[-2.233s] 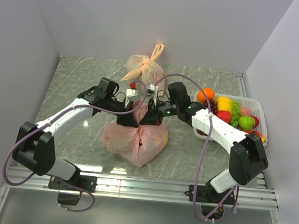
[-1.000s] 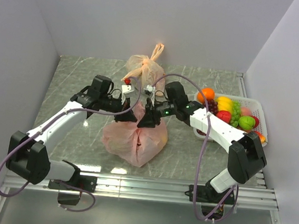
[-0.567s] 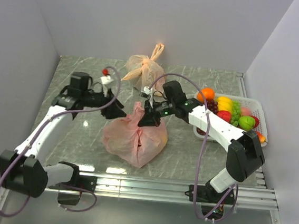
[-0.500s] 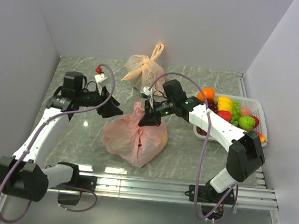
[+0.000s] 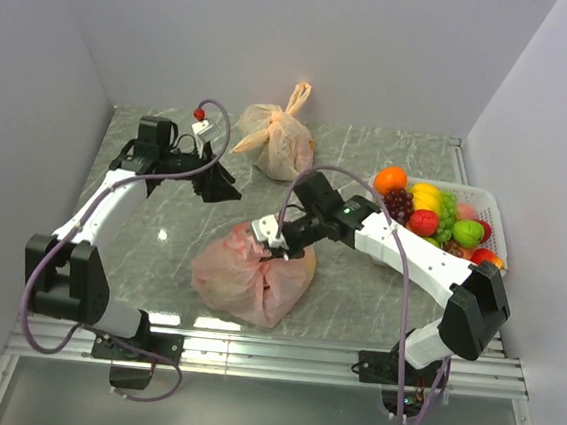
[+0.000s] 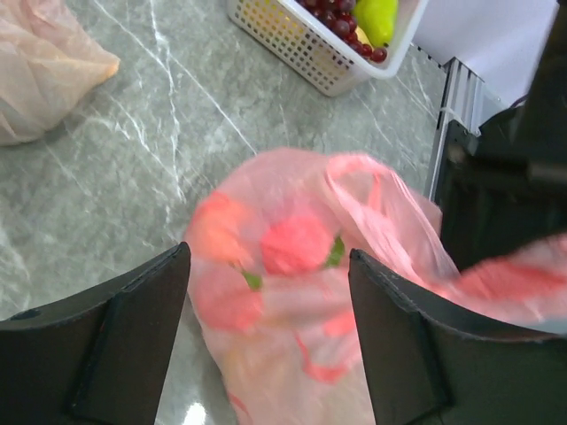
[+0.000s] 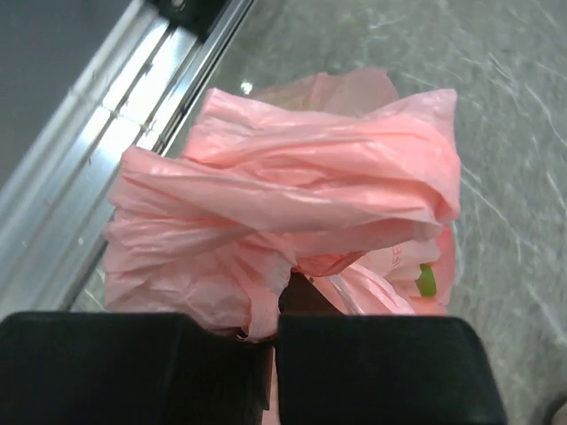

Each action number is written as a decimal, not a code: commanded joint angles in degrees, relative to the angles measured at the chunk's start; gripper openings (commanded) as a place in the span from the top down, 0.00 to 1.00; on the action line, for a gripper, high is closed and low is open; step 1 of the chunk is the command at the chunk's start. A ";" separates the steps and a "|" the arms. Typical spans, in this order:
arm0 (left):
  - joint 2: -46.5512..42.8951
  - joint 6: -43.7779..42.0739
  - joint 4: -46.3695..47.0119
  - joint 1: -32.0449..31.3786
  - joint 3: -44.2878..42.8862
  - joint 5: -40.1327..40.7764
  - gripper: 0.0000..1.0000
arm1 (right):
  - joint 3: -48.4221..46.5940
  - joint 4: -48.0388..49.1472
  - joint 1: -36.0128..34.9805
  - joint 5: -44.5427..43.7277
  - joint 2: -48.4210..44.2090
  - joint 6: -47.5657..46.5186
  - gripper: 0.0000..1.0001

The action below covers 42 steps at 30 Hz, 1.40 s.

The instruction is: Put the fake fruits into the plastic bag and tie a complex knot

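Observation:
The pink-red plastic bag (image 5: pixel 247 279) lies slumped on the marble table, and fake fruits (image 6: pixel 297 243) show through its skin. My right gripper (image 5: pixel 283 241) sits at the bag's top, shut on a bunched strip of its plastic (image 7: pixel 266 305). Crumpled bag (image 7: pixel 292 186) folds fill the right wrist view, and the knot is hidden among them. My left gripper (image 5: pixel 222 187) hangs open to the far left of the bag, holding nothing. In its wrist view the bag (image 6: pixel 292 345) shows between the spread fingers (image 6: pixel 115 345). More fake fruits (image 5: pixel 434 217) lie in the white basket (image 5: pixel 495 225).
A pale orange tied bag (image 5: pixel 281 137) stands at the back centre and shows as a corner (image 6: pixel 44 62) in the left wrist view. The basket (image 6: pixel 292 44) sits at the right. An aluminium rail (image 7: pixel 133 106) runs along the near table edge. Walls enclose three sides.
My left gripper opened, let go of the bag and drew back to the far left. My right gripper stayed shut on the bag's plastic and moved towards the near table edge over the bag.

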State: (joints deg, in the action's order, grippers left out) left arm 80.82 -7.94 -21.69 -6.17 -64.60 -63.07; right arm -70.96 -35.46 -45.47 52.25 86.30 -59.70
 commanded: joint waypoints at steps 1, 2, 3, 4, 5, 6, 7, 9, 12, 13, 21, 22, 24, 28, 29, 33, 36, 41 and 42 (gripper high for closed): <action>2.76 -0.58 3.06 -1.73 -5.44 -3.55 0.20 | 0.64 -4.61 -1.81 -2.85 -2.28 -13.57 1.00; 3.72 -1.62 0.80 -2.17 -6.32 -4.77 0.17 | 1.08 -4.62 -2.25 -4.59 -2.37 -14.64 1.00; 5.56 -2.07 -0.18 -3.31 -7.37 -5.39 0.16 | 1.17 -4.62 -2.69 -5.13 -2.37 -15.78 1.00; 6.36 -2.42 -0.97 -3.93 -7.65 -5.83 0.14 | 1.00 -5.31 -2.95 -5.66 -2.37 -17.71 1.00; 6.98 -2.69 -1.77 -4.63 -7.73 -6.10 0.14 | 0.74 -5.32 -3.22 -6.80 -1.84 -18.08 1.00; 7.86 -2.25 -2.03 -5.85 -7.04 -6.71 0.13 | 0.56 -5.14 -3.39 -7.33 -1.58 -18.43 1.00; 8.21 -2.08 -2.12 -6.39 -6.51 -6.89 0.12 | 0.47 -5.32 -3.39 -7.77 -1.49 -19.65 1.00; 8.83 -0.59 -0.30 -7.97 -4.59 -6.37 0.11 | 0.64 -4.79 -3.66 -8.91 -1.49 -20.36 1.00; 9.71 4.07 4.44 -9.11 -2.30 -6.10 0.09 | 1.52 -4.35 -4.10 -10.49 -2.19 -22.65 1.00; 10.06 5.03 5.34 -9.55 -2.03 -6.10 0.03 | 2.05 -4.53 -4.36 -10.94 -2.36 -23.96 1.00; 13.58 7.51 7.45 -13.42 -2.64 -7.86 0.07 | 4.95 -3.12 -6.03 -13.66 -5.35 -27.13 1.00; 13.67 9.59 7.63 -13.69 -2.64 -8.12 0.09 | 5.65 -2.51 -6.03 -14.01 -5.53 -27.31 1.00; 14.02 9.62 7.45 -14.56 -2.81 -8.91 0.09 | 6.09 -2.07 -6.29 -14.81 -6.23 -27.83 1.00; 13.67 13.38 12.97 -15.09 -0.97 -9.80 0.07 | 6.88 -2.51 -6.21 -15.16 -6.50 -28.80 1.00; 13.49 15.74 14.47 -15.09 -0.53 -9.10 0.07 | 7.32 -2.24 -6.21 -15.16 -6.93 -28.98 1.00; 13.75 18.84 20.27 -15.01 0.09 -0.87 0.05 | 8.73 -1.71 -7.00 -15.69 -8.34 -30.03 1.00; 15.24 19.29 20.56 -15.01 -1.93 0.75 0.06 | 9.52 -1.72 -7.17 -15.77 -9.13 -30.38 1.00; 17.70 19.74 20.23 -15.53 -4.29 -3.19 0.16 | 11.10 -1.01 -7.17 -15.95 -9.75 -30.91 1.00; 17.97 18.68 18.55 -15.88 -4.83 -3.90 0.17 | 11.02 -1.01 -7.26 -16.04 -9.75 -30.74 1.00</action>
State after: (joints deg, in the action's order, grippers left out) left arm 97.69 11.29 -2.83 -21.26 -65.87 -64.73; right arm -60.66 -36.86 -52.27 36.60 78.26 -89.67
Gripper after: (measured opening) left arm 0.838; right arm 0.010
